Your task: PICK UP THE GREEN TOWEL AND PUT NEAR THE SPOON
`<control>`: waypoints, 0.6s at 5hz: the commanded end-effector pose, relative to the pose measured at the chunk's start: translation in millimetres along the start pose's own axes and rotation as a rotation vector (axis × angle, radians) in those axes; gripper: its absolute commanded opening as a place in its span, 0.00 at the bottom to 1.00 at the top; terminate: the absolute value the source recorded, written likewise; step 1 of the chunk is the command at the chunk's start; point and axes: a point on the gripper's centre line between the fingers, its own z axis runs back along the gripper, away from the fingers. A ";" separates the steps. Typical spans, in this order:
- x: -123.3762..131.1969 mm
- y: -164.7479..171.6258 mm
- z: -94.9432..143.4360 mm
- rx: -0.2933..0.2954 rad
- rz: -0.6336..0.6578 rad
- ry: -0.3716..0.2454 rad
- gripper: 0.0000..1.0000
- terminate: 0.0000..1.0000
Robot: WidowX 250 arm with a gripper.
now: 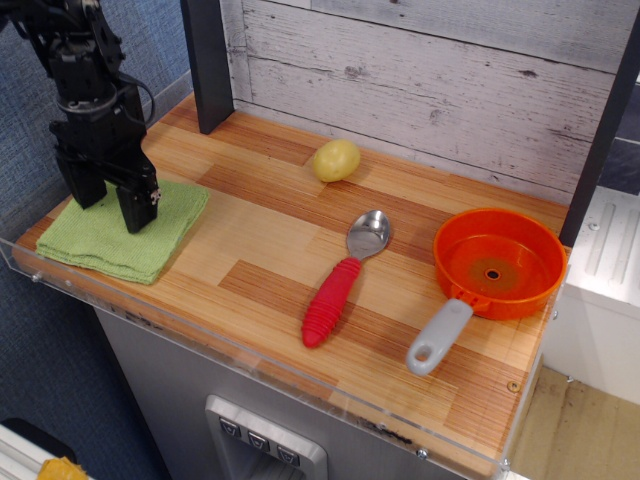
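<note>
The black gripper (pixel 110 207) is hanging over the green towel (pixel 120 232), its two fingers spread wide and holding nothing; the towel is lying flat at the counter's (pixel 270 255) left end; the red-handled spoon (pixel 343 276) is lying well apart, mid-counter, beside the orange pan (pixel 495 265).

Upper left: matte black arm (pixel 70 55), boxy links, thin black cable looped beside it, ending in a gripper (pixel 108 205) with two blocky black fingers (pixel 135 205).
</note>
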 end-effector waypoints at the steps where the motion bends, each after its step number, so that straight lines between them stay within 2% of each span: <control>1: -5.1 1.4 0.8 -0.006 0.013 -0.026 1.00 0.00; 3: -1.3 -23.5 4.1 -0.011 -0.053 -0.020 1.00 0.00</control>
